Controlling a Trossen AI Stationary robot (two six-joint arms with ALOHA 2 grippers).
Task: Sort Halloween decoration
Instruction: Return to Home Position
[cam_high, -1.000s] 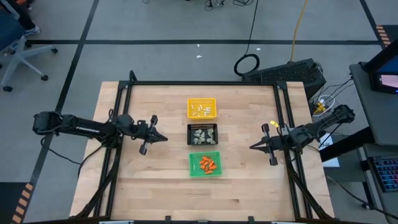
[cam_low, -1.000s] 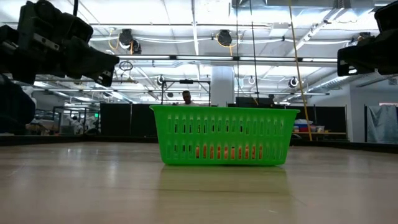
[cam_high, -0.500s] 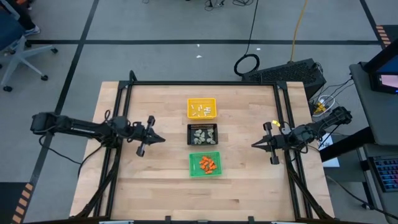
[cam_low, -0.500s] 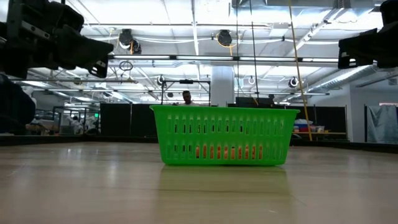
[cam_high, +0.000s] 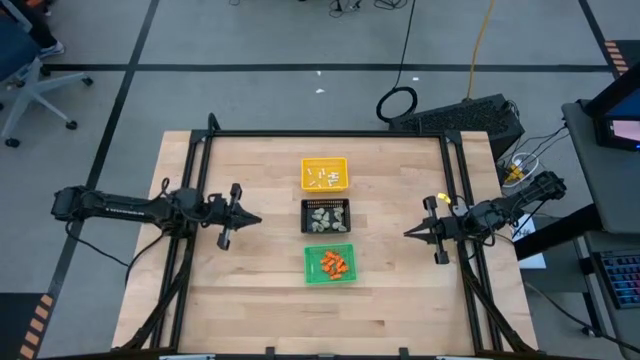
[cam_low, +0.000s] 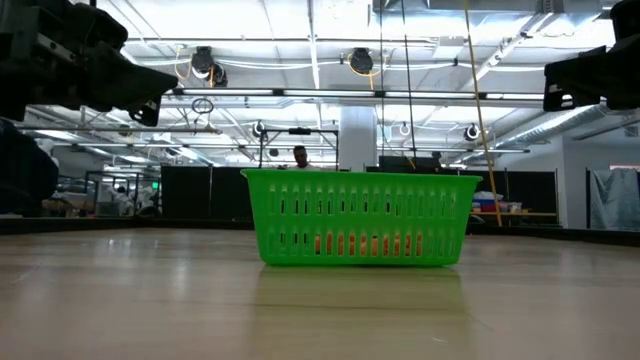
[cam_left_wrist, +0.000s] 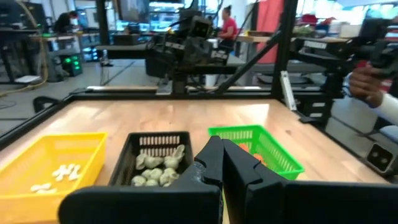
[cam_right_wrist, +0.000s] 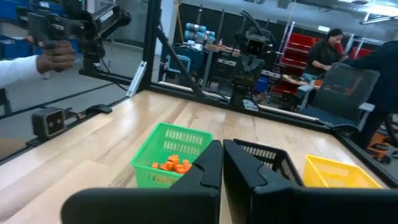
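Three slotted plastic trays are sitting in a row, the far yellow tray (cam_high: 304, 174) holding thin white sticks (cam_high: 326, 177), the black tray (cam_high: 305, 216) knobbly beige-grey lumps (cam_high: 327, 218), the near green tray (cam_high: 308, 265) orange bits (cam_high: 333, 264), while the left gripper (cam_high: 248, 219) and right gripper (cam_high: 410, 233) are hovering at left and right, both closed tight on nothing.

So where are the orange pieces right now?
In the high view, the orange pieces lie inside the green tray, mid-table; the black tray sits between it and the yellow tray.

Yellow tray (cam_high: 304, 173), black tray (cam_high: 304, 216), green tray (cam_high: 308, 264) block centre (narrow gaps between); table (cam_high: 260, 275) open both sides.
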